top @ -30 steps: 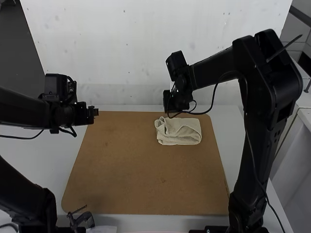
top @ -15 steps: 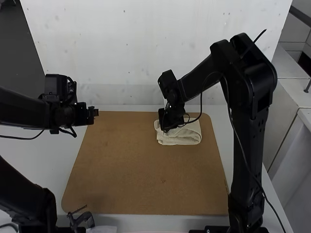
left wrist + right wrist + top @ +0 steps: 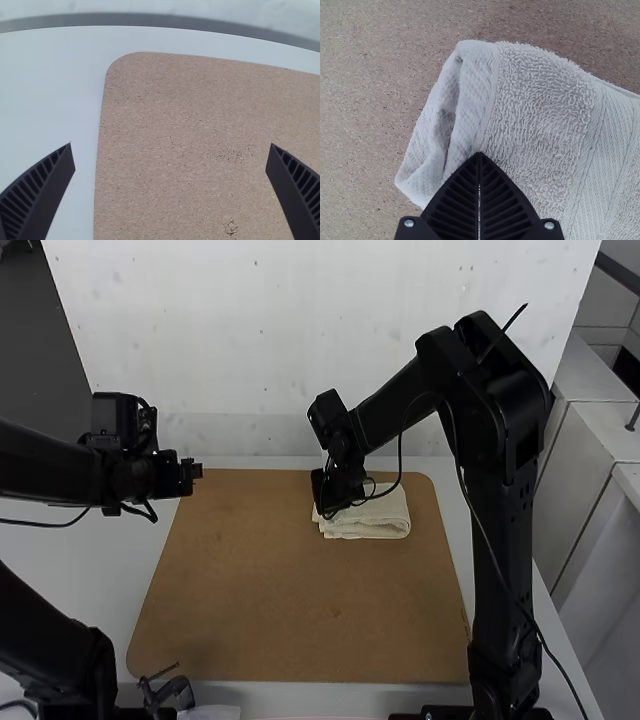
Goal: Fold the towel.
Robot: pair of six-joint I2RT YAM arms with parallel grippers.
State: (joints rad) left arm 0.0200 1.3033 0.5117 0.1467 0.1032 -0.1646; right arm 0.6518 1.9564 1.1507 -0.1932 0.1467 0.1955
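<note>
Showed, from high behind two black jointed arms, a cream terry-cloth towel (image 3: 375,524) folded into a compact, layered, roughly rectangular bundle. Lay towards the far right corner of a flat brown board (image 3: 290,610) with rounded corners, on a white table (image 3: 100,580) with a pale upright panel (image 3: 250,340) behind.

Had the right arm's black claw (image 3: 326,508) angled down at the towel's left end, as seen from above. Showed, in the right wrist view, that claw (image 3: 479,154) clenched, with both ribbed, tapered fingers (image 3: 455,205) side by side and their tips meeting against the cloth, just beside a narrow, open fold. (Could not be told whether pinching any cloth between the tips.) Revealed there, too, thick looped pile across the top, a flatter ribbed band running over it, and soft folded layers along one end.

Held the left arm's black claw (image 3: 198,471) near the board's far left corner, well apart from the towel. Appeared released in the left wrist view, with ribbed black fingers (image 3: 37,192) spread wide and brown board and white table between them.
</note>
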